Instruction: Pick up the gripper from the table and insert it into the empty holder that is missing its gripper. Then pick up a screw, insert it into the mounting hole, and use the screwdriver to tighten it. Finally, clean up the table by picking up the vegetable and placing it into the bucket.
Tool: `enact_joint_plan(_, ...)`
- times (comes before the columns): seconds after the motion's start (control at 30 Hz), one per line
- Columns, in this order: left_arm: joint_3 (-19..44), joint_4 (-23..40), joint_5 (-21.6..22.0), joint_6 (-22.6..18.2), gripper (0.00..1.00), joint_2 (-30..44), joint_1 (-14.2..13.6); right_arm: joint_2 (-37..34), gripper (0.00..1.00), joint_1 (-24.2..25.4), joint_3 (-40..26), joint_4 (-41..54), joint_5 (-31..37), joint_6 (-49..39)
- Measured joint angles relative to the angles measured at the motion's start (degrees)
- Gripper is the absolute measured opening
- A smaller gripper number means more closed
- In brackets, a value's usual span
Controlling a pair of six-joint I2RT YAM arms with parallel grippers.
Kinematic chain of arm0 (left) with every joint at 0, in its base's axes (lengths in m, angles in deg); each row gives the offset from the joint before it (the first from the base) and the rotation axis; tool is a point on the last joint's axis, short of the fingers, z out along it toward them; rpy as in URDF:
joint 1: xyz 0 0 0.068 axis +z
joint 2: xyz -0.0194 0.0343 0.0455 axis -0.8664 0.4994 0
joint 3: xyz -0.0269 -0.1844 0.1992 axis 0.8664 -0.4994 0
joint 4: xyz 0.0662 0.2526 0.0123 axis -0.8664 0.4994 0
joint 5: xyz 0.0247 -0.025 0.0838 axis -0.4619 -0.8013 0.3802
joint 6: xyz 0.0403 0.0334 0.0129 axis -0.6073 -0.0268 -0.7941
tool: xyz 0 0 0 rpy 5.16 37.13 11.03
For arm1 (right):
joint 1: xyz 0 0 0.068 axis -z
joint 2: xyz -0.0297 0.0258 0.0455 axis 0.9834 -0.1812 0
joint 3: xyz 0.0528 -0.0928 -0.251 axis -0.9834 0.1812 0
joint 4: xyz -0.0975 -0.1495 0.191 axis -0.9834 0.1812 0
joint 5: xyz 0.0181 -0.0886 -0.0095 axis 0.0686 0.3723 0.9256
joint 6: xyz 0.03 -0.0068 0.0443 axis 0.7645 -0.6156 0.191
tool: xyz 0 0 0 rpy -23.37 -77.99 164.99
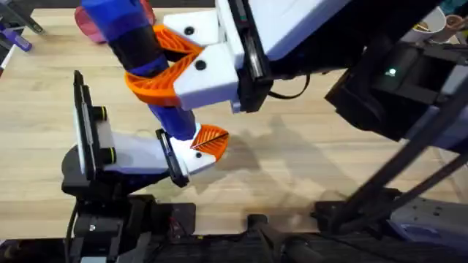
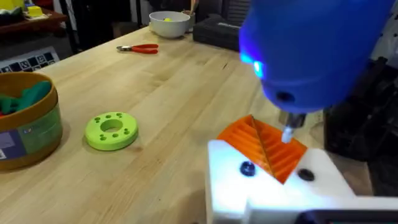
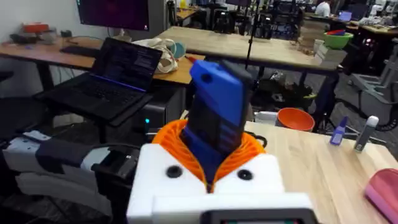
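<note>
The right gripper clamps its orange pads around the blue screwdriver, held upright with its bit down at the orange gripper seated in the white holder at near-centre. The left gripper is closed. Best practice: keep the bit square on the screw, press lightly. The screwdriver is thick, bright blue, lamp lit.
</note>
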Motion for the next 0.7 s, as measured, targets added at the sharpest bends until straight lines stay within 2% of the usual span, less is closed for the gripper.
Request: enact_joint_plan(0.7, 0.0, 0.0, -0.1, 0.0, 0.02, 0.0, 0.0, -1.6, 0.009, 0.0, 0.0, 0.0, -0.2, -2.3)
